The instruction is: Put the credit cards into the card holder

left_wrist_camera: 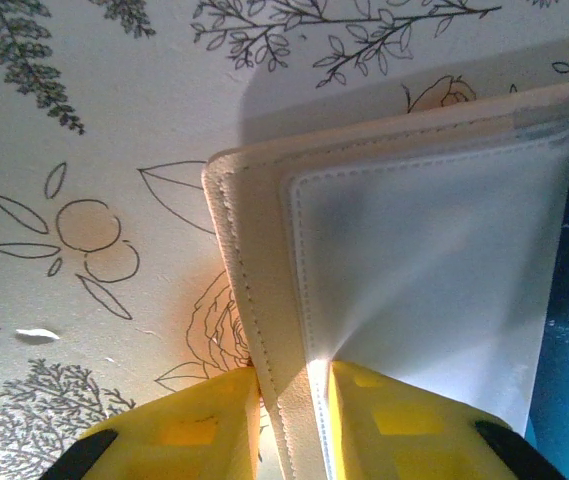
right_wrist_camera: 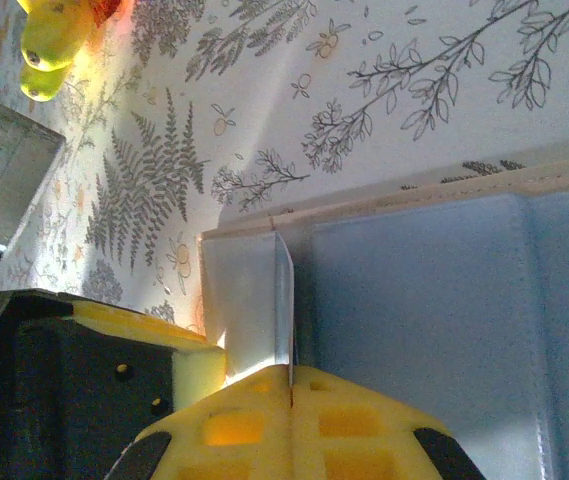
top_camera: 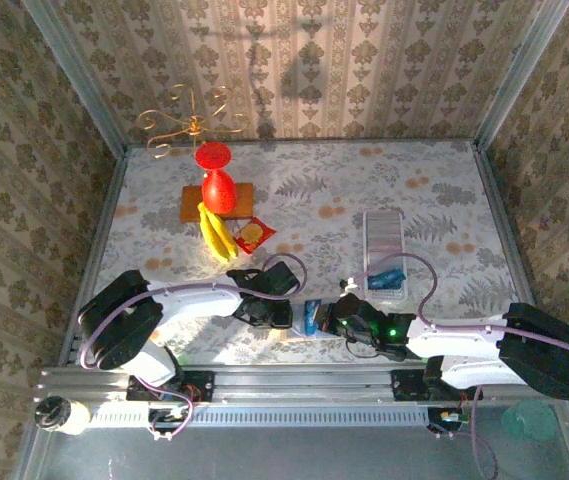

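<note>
My left pincer [left_wrist_camera: 292,385] pinches the edge of the tan card holder [left_wrist_camera: 259,250], lying open at the near side of the bench [left_wrist_camera: 114,100]. My right pincer [right_wrist_camera: 291,380] is clamped on a thin card [right_wrist_camera: 285,295], edge-on above it

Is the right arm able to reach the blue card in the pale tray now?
Probably not yet: the right gripper is shut on a thin card at the card holder. Nothing blocks the nearby pale tray.

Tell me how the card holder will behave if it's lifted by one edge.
Probably floppy: the card holder is a thin stitched cover that folds, so it would likely sag open. Likely light, as the left end effector pinches just its edge. Its clear sleeve looks glossy, maybe slippery.
</note>
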`<action>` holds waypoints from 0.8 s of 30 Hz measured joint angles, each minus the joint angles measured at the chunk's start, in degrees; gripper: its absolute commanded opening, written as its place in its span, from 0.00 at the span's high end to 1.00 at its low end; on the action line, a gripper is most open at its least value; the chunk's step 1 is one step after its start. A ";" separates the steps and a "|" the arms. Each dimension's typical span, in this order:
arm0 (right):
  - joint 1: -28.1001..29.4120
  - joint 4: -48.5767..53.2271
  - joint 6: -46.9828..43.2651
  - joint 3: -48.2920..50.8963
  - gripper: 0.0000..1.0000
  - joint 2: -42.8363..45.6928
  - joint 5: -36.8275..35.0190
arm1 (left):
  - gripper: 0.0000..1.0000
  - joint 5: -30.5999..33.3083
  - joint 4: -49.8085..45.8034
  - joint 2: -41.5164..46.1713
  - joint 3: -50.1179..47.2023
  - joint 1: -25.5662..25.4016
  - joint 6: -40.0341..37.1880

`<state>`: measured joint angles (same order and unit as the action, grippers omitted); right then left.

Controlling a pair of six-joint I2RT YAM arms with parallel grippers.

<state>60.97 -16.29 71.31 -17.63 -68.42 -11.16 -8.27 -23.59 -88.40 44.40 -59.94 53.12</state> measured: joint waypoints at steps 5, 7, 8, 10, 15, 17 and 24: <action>0.44 1.22 1.40 -0.22 1.00 0.00 -0.02 | 0.76 -0.09 0.11 0.00 0.00 0.02 0.00; 0.48 1.73 2.05 -0.37 1.00 0.00 -0.02 | 0.76 -0.22 0.20 0.00 -0.02 0.02 0.00; 0.48 1.84 2.32 -0.37 1.00 0.00 -0.02 | 0.76 -0.24 0.20 0.00 -0.02 0.02 0.00; 0.55 2.19 2.64 -0.44 1.00 -0.07 -0.04 | 0.77 -0.26 0.24 0.00 -0.02 0.02 0.00; 0.68 2.80 3.23 -0.85 1.00 -0.68 -0.02 | 0.77 -0.46 0.39 0.02 -0.07 0.02 0.00; 0.70 2.78 3.34 -0.87 1.00 -0.83 -0.02 | 0.77 -0.46 0.42 0.02 -0.07 0.02 0.00; 0.70 2.73 3.28 -0.87 1.00 -1.11 0.00 | 0.77 -0.50 0.46 0.02 -0.07 0.02 0.00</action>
<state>61.67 -13.56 74.59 -18.50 -69.54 -11.16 -8.78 -23.14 -88.38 44.34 -59.92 53.12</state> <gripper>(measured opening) 0.039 0.232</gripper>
